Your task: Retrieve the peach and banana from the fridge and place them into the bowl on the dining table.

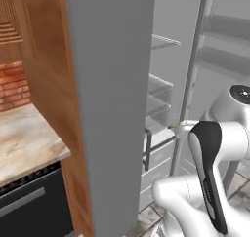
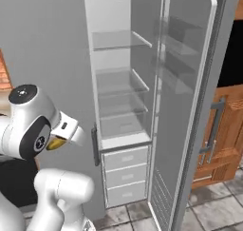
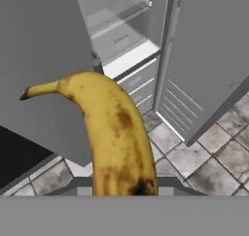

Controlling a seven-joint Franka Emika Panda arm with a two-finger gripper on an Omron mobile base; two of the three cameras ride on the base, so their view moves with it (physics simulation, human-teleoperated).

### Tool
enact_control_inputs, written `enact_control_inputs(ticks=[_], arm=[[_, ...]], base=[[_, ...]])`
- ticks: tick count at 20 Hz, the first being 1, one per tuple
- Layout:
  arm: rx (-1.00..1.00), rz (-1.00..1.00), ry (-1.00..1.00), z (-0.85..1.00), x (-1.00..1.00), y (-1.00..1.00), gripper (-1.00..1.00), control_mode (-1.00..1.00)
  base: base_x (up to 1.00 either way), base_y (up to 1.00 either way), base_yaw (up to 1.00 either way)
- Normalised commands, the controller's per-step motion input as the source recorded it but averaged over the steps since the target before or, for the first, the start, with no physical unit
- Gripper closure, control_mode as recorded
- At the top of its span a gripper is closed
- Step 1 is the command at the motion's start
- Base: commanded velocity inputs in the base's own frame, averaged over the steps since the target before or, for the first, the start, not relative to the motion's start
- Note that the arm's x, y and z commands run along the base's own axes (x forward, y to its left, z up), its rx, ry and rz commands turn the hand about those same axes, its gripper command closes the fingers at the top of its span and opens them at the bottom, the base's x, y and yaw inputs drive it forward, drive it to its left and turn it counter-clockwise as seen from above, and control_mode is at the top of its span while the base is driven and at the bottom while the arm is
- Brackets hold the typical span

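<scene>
The banana (image 3: 114,133) is held by the closed gripper (image 2: 59,142), clear of the open fridge (image 2: 123,97) and above the floor tiles (image 3: 194,157). It could be dropped, or knocked against the door (image 2: 187,106), in a fast swing. The fridge shelves (image 2: 118,82) are seen bare.
</scene>
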Motion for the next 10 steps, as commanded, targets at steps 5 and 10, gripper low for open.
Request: enact_control_inputs(ticks=[5, 10], arm=[[0.00, 0.00, 0.00, 0.00, 0.00, 0.00, 1.00, 1.00], [0.00, 0.00, 0.00, 0.00, 0.00, 0.00, 1.00, 1.00]], base=[[-0.69, 0.38, -0.60], [-0.81, -0.24, -0.47]])
